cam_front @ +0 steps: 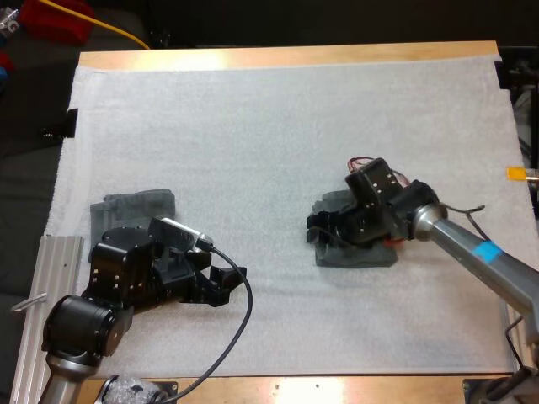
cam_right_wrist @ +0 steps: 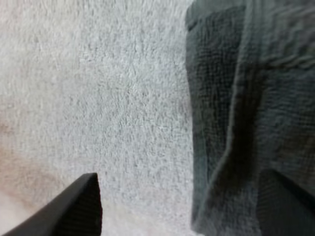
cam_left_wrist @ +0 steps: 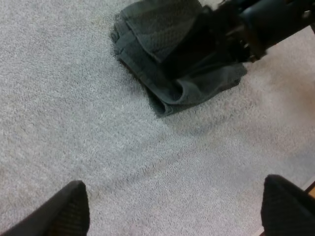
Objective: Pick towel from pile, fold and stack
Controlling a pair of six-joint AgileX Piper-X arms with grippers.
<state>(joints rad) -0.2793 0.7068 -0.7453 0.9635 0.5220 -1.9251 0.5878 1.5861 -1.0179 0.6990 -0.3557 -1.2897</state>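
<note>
A folded dark grey-green towel (cam_front: pixel 355 255) lies on the white mat right of centre. My right gripper (cam_front: pixel 322 231) hovers low over its left edge, open. In the right wrist view the gripper (cam_right_wrist: pixel 177 199) straddles the towel's edge (cam_right_wrist: pixel 231 98), one finger (cam_right_wrist: pixel 78 206) over bare mat and the other over the cloth. A second dark towel (cam_front: pixel 136 206) lies flat at the left, partly hidden under my left arm. My left gripper (cam_front: pixel 226 283) is open over bare mat, pointing toward the folded towel (cam_left_wrist: pixel 147 34); its fingers (cam_left_wrist: pixel 64 211) stand wide apart with nothing between them.
An aluminium rail (cam_front: pixel 50 278) lies along the mat's (cam_front: pixel 269 126) left front edge. A crinkled plastic piece (cam_front: pixel 126 390) sits at the table's front by my left arm. The right arm (cam_left_wrist: pixel 268 19) hangs over the folded towel's right side.
</note>
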